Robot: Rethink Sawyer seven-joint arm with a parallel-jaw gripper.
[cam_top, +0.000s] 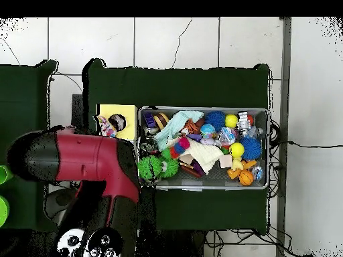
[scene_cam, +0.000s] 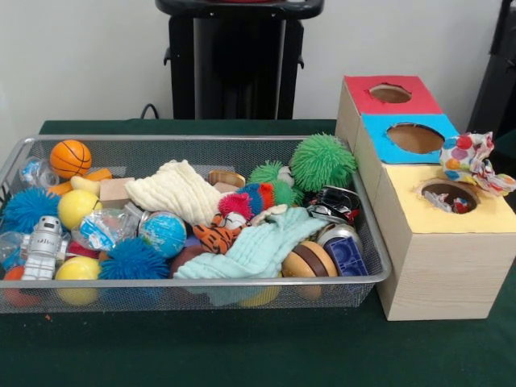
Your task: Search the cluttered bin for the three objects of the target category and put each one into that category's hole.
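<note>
Front view: wire bin (scene_cam: 379, 270) packed with clutter; box (scene_cam: 439, 266) with three holes stands touching its right end. Red hole (scene_cam: 390, 93) and blue hole (scene_cam: 415, 138) look empty; spotted cloth (scene_cam: 472, 160) lies on the box top at the far rim of the yellow hole (scene_cam: 448, 196), a separate clear plastic item down inside. Judged: cloths are the target category; cream cloth (scene_cam: 173, 191) and mint cloth (scene_cam: 258, 246) remain in the bin. No arm or gripper visible here.

Risk, judged: the spotted cloth could snag or block the hole for the next drop; the mint cloth lies across a tiger toy (scene_cam: 216, 236) and a can (scene_cam: 343, 246), so lifting it may drag these along.

Overhead view: red arm (cam_top: 87, 159) lies over the box end, hiding the red and blue holes; only the yellow top (cam_top: 120, 112) shows; gripper hidden beneath the arm, so cannot tell whether it is released or clenched. Green spiky ball (cam_top: 153, 168) sits just beside the arm.
</note>
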